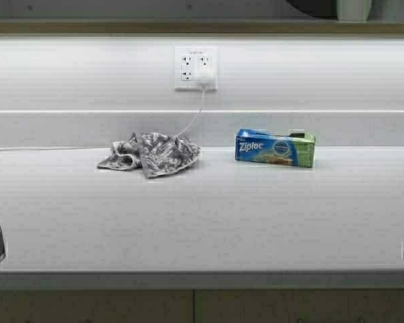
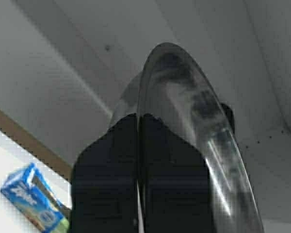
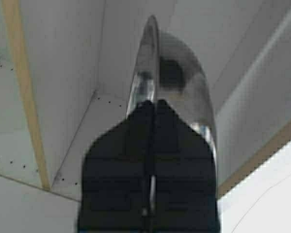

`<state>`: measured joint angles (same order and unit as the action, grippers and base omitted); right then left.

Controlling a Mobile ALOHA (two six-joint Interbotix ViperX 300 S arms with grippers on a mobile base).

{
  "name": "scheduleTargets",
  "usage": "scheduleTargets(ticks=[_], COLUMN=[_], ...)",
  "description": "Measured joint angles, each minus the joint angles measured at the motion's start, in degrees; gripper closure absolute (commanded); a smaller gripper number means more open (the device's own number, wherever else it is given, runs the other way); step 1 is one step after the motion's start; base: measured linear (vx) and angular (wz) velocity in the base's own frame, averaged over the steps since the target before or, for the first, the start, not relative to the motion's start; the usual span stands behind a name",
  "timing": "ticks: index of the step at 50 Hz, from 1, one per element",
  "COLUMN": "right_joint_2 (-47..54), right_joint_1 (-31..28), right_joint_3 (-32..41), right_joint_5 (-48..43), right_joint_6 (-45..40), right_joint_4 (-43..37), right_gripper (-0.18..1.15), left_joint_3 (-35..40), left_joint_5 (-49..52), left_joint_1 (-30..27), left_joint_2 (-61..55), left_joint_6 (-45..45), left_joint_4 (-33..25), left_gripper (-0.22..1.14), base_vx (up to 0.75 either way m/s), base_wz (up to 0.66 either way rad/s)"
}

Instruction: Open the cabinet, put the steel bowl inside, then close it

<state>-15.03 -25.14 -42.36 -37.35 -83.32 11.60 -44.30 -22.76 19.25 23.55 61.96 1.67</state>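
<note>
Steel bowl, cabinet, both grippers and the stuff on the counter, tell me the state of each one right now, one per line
steel bowl: held up roughly level, gripped at its rim from both sides
left gripper: shut on the bowl's rim
right gripper: shut on the bowl's rim
cabinet: open, pale interior showing
Ziploc box: lying on the counter
dish towel: crumpled on the counter
charger: plugged into the wall outlet

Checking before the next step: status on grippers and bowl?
Left gripper and right gripper both shut on steel bowl rim. Bowl raised near open cabinet interior. Nothing seen blocking.
</note>
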Motion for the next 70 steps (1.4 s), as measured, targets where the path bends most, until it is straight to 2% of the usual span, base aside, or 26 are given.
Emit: scheduleTargets(ticks=[9, 26, 37, 43, 49, 53, 56, 63, 70], right_joint_2=[2.46, 13.36, 14.85, 14.94, 14.94, 14.94, 14.94, 14.94, 14.94], right_joint_1=[0.35, 3.34, 3.43, 3.78, 3.87, 4.13, 4.31, 4.75, 5.36], right_joint_3=[3.43, 13.27, 13.62, 13.54, 12.83, 12.57, 12.57, 12.57, 12.57], right_joint_5=[3.08, 5.71, 5.71, 5.62, 6.59, 8.26, 9.14, 9.32, 9.4], right_joint_6=[-0.09, -0.35, -0.62, -0.79, -0.88, -0.88, -0.79, -0.35, -0.09], right_joint_4=[-0.7, -1.76, -1.85, -1.85, -1.85, -2.55, -3.25, -4.31, -4.31], right_gripper=[0.9, 0.9, 0.9, 0.8, 0.47, 0.28, 0.19, 0.15, 0.16], left_joint_3=[3.6, 15.38, 16.17, 16.08, 15.82, 15.47, 15.12, 14.06, 12.92], left_joint_5=[0.88, 0.88, 0.88, 0.88, 0.88, 0.88, 0.62, -3.96, -7.73], left_joint_1=[-0.09, -0.09, -0.18, -0.09, -0.09, -0.09, 0.0, 0.18, 0.26], left_joint_2=[-4.75, -18.9, -21.01, -21.45, -21.88, -22.15, -22.24, -22.24, -22.32], left_joint_6=[0.0, 0.09, 0.09, 0.09, 0.09, 0.09, 0.09, -0.18, -0.35], left_joint_4=[-0.18, -0.44, -0.97, -1.85, -2.2, -2.72, -3.87, -8.17, -9.93], left_gripper=[0.89, 0.89, 0.89, 0.85, 0.69, 0.51, 0.34, 0.09, 0.07], base_vx=[0.21, 0.15, 0.08, 0.05, 0.04, 0.03, 0.01, 0.01, 0.0], base_wz=[0.05, 0.04, 0.02, 0.01, 0.01, 0.01, 0.0, 0.0, 0.0])
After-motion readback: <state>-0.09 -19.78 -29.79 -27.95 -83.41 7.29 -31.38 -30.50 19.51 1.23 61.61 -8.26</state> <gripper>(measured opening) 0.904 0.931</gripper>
